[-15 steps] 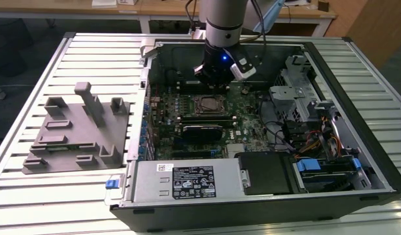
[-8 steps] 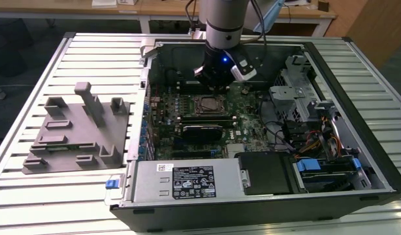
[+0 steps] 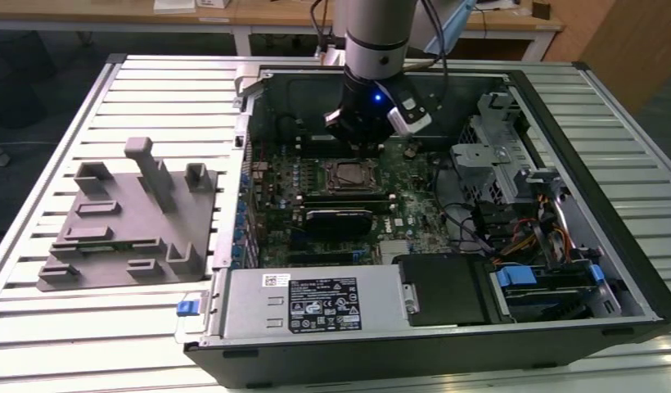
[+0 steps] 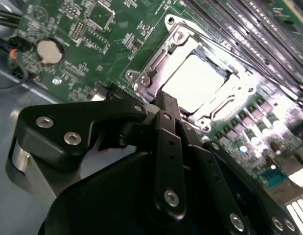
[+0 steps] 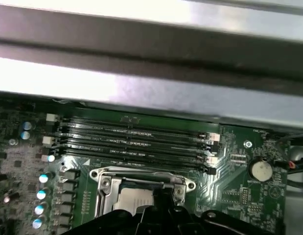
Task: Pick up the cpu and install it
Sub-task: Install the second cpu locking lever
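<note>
- Hovering over the open computer case [image 3: 597, 270], our one gripper [image 3: 363, 139] sits just above the motherboard socket [image 3: 350, 174], tip aimed down at it.
- We see the cpu [image 4: 196, 81] lying flat in that socket, one pale silver square inside its metal frame, apparently seated.
- Fingers [image 4: 167, 142] look drawn together, holding nothing, though we cannot be sure.
- Four memory slots [image 5: 136, 139] run alongside; one coin battery [image 5: 261, 170]; one grey fixture block [image 3: 128, 221] outside the case.
</note>
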